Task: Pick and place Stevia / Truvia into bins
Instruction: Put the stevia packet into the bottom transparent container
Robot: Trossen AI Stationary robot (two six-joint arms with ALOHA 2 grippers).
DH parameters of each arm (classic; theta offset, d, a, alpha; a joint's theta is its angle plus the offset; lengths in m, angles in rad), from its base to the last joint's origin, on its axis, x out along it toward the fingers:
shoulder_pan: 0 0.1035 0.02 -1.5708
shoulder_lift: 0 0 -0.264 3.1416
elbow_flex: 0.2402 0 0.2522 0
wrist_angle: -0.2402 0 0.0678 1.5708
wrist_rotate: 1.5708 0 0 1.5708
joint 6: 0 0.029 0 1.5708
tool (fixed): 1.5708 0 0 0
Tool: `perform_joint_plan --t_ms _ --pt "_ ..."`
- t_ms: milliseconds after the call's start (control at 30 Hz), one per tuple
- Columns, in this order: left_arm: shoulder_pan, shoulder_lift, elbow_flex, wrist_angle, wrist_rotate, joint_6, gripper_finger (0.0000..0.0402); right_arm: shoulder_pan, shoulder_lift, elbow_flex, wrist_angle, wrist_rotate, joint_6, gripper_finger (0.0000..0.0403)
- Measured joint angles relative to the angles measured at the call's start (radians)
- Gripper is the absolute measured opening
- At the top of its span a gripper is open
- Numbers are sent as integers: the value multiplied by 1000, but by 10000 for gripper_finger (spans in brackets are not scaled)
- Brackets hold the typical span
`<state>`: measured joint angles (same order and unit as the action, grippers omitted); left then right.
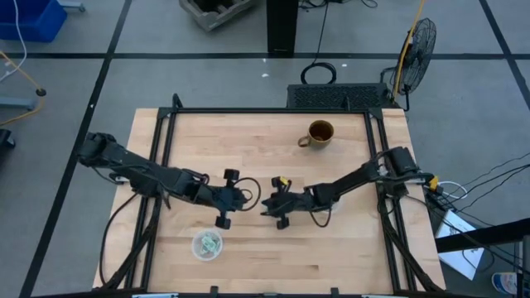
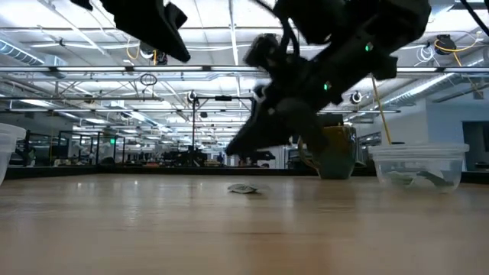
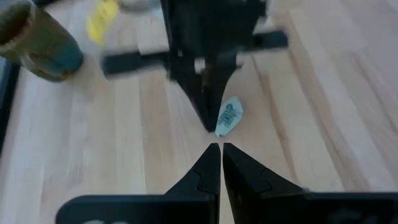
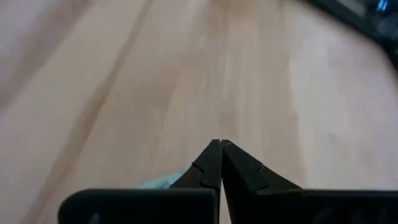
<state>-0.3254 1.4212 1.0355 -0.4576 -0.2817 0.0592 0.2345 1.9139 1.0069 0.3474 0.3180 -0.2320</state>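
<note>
One packet (image 3: 229, 116) lies loose at the table's centre; left gripper (image 3: 216, 151) at nine o'clock, right gripper (image 4: 217, 148) at three o'clock, fingers together, poised to grab it.

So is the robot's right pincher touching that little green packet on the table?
No. In the left wrist view the right gripper points down right beside the packet, its tip blurred. The low view shows the packet flat on the table.

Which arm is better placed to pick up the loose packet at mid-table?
Probably the right. The right hand hangs shut, tip right beside the packet. The left hand, also shut, is farther from it.
</note>
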Motion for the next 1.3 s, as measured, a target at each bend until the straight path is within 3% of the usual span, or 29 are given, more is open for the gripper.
perform_joint_plan --t_ms 167,333,467,567,667,867,1033,1167,1300 --pt "25 83 0 44 -4 -9 26 35 -115 1 -118 125 -48 0" --pt "41 196 0 111 -11 50 26 66 -283 2 -415 335 160 0" --pt "54 270 0 188 28 82 26 87 -415 2 -636 334 358 0" --pt "63 313 0 227 26 124 30 102 -501 -28 -696 336 419 0" --pt "76 342 -1 249 28 123 53 110 -575 -89 -672 336 440 0" --pt "83 387 0 333 47 151 136 115 -686 -271 -510 336 498 0" --pt "89 458 0 458 173 227 188 114 -739 -407 -326 336 501 0" --pt "89 508 -1 510 173 248 196 114 -773 -467 -236 334 467 0" --pt "90 532 -1 552 161 250 180 114 -799 -484 -238 336 421 0"
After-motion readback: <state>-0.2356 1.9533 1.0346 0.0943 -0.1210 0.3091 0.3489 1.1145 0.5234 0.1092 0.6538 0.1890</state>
